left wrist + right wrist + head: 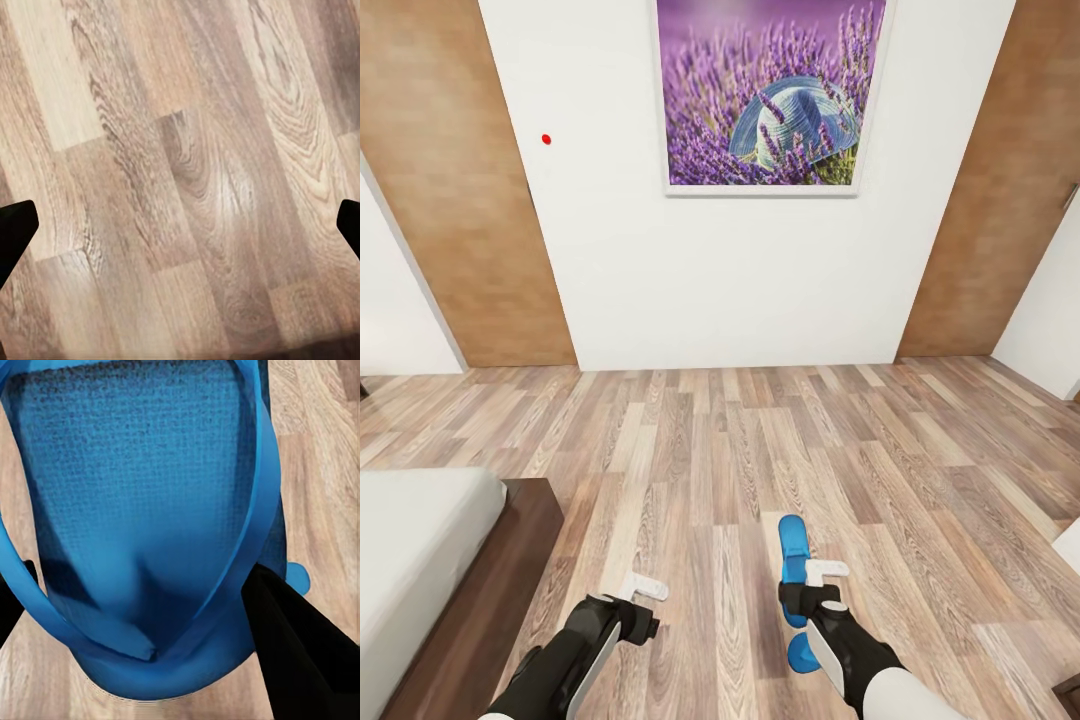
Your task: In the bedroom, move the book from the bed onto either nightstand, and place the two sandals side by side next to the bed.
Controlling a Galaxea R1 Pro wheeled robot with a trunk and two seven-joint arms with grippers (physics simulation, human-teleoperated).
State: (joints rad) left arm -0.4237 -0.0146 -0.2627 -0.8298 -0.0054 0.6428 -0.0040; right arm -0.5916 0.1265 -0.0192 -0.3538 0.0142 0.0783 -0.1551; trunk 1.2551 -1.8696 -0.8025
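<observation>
Clearly my right gripper point(801, 590) has its jaws pinching one blue sandal point(142, 510) above the wood floor point(760, 450), while my left gripper point(643, 600) hangs spread and empty. A second sandal point(803, 652) seems to lie underneath; the bed point(420, 560) is just left.

Light wood-plank floor point(760, 450) and bed point(420, 560) corner, head view.

The floor runs to the white wall (planks laid lengthwise toward it). The bed's dark brown frame stands on it at lower left, carrying a plain light-grey mattress point(410, 540). A blue sandal point(794, 550) shows over the planks; whether it touches them cannot be told.
</observation>
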